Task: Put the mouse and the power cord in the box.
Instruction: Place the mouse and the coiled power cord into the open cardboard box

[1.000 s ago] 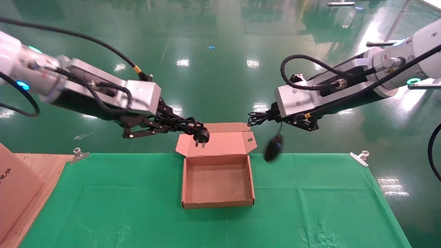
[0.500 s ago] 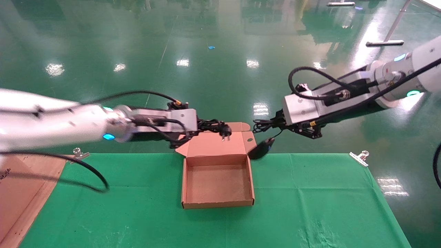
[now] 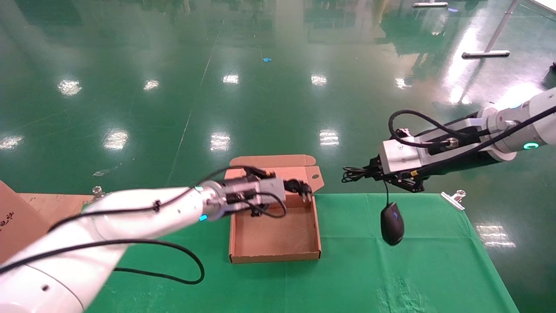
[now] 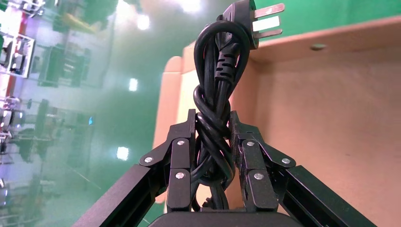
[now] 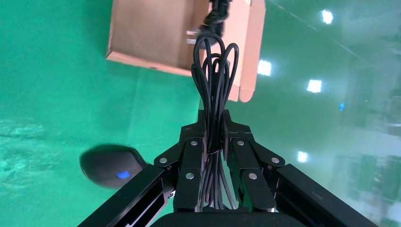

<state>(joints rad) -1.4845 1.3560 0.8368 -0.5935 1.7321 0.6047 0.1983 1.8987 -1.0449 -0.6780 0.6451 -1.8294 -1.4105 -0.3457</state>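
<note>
The open brown box (image 3: 274,254) lies mid-table on the green cloth, lid folded back. My left gripper (image 3: 292,186) (image 4: 213,118) is shut on the bundled power cord (image 4: 215,90). Its pronged plug (image 3: 305,193) (image 4: 248,21) hangs just over the box's far right corner (image 4: 331,118). My right gripper (image 3: 369,174) (image 5: 214,118) hovers to the right of the box, shut on the mouse's looped thin cable (image 5: 215,71). The black mouse (image 3: 392,224) (image 5: 111,166) dangles below it over the cloth, outside the box (image 5: 142,28).
A wooden board with a brown cardboard sheet (image 3: 19,226) lies at the table's left end. Metal clips (image 3: 99,191) (image 3: 454,198) pin the cloth (image 3: 412,269) at the far edge. My left arm's cable (image 3: 173,261) loops over the cloth left of the box.
My left arm swung down and right, carrying the cord from above the lid to the box's far right corner. My right arm moved right and lower, and the mouse swung rightward.
</note>
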